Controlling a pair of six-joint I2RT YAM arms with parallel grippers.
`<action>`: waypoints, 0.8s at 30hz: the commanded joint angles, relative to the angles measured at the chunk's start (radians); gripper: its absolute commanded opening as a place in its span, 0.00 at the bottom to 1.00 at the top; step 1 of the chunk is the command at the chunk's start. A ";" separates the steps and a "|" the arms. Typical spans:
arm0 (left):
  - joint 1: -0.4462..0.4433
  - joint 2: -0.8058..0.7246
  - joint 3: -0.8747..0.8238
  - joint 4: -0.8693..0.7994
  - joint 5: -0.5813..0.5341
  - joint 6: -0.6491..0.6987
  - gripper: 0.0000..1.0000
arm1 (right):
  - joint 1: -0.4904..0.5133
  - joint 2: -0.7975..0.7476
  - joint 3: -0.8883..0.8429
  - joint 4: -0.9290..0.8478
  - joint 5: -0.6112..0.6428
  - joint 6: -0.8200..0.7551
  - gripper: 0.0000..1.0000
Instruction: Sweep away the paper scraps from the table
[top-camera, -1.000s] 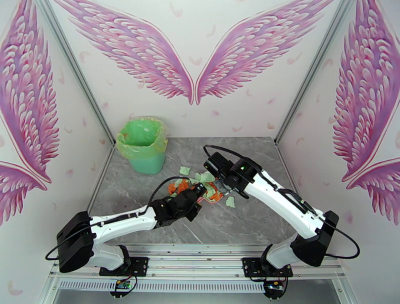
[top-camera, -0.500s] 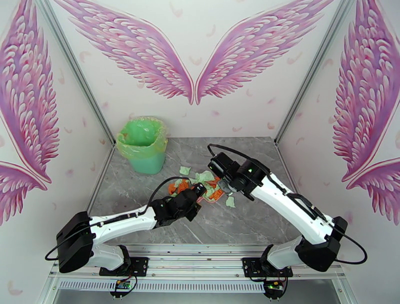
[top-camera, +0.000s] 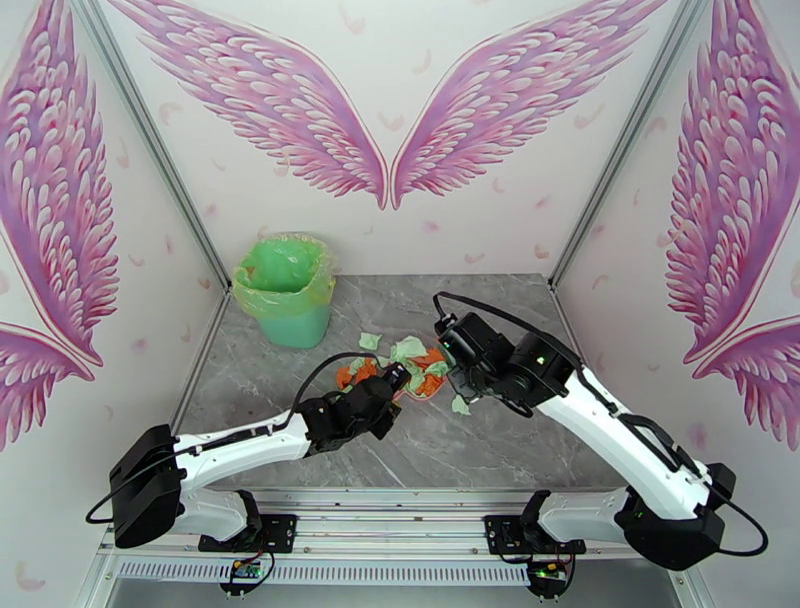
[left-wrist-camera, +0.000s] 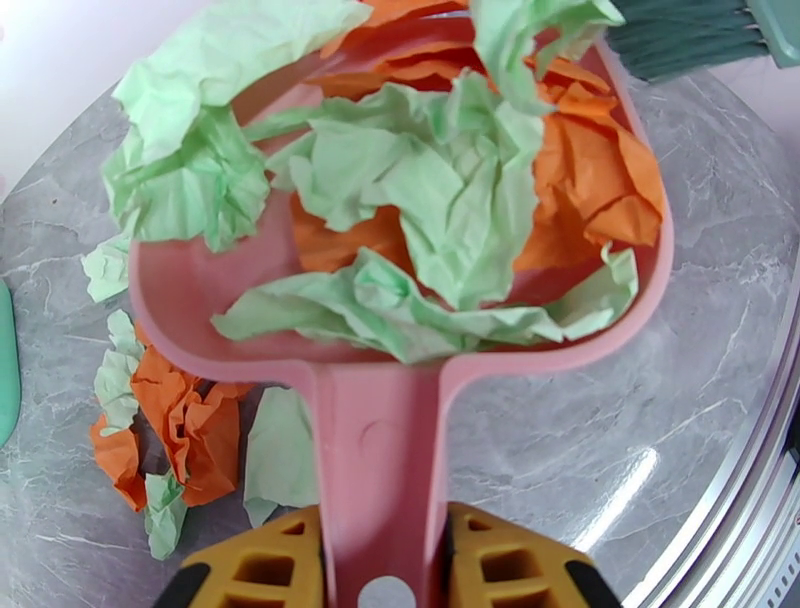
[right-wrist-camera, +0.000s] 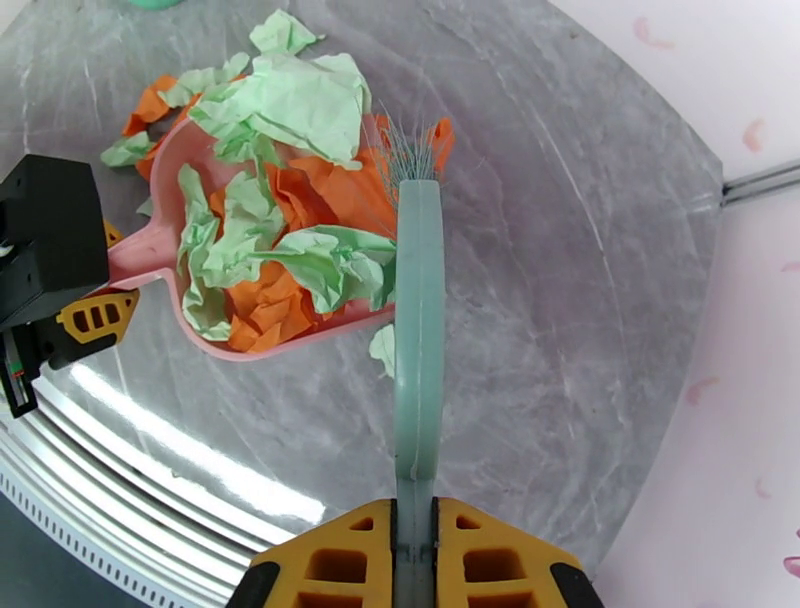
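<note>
A pink dustpan (left-wrist-camera: 190, 290) lies on the grey table (right-wrist-camera: 560, 300), heaped with pale green and orange paper scraps (left-wrist-camera: 430, 200). My left gripper (left-wrist-camera: 383, 560) is shut on its handle (right-wrist-camera: 150, 250). My right gripper (right-wrist-camera: 415, 560) is shut on a pale green brush (right-wrist-camera: 418, 300), whose bristles rest against the pan's far rim beside the heap (right-wrist-camera: 290, 260). Loose scraps (left-wrist-camera: 190, 430) lie on the table left of the pan, and one green scrap (right-wrist-camera: 383, 347) sits beside the brush handle. From above, both grippers (top-camera: 392, 385) (top-camera: 460, 375) meet at the pile (top-camera: 408, 350).
A green bin (top-camera: 286, 290) with a green liner stands at the table's back left corner. A metal frame (top-camera: 400, 497) edges the near side. Bare tabletop extends to the right and front of the pan.
My right arm has swung to the right, drawing the brush a little to the right along the pan's mouth. The left arm and dustpan have stayed put.
</note>
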 joint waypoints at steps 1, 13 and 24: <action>0.007 -0.034 0.040 -0.002 -0.027 0.014 0.00 | 0.009 -0.065 -0.018 -0.012 0.013 0.042 0.00; 0.050 -0.080 0.095 -0.059 0.039 0.033 0.00 | 0.006 -0.190 -0.080 -0.071 0.129 0.116 0.00; 0.162 -0.149 0.194 -0.237 0.092 0.085 0.00 | -0.030 -0.224 -0.165 -0.008 0.125 0.125 0.00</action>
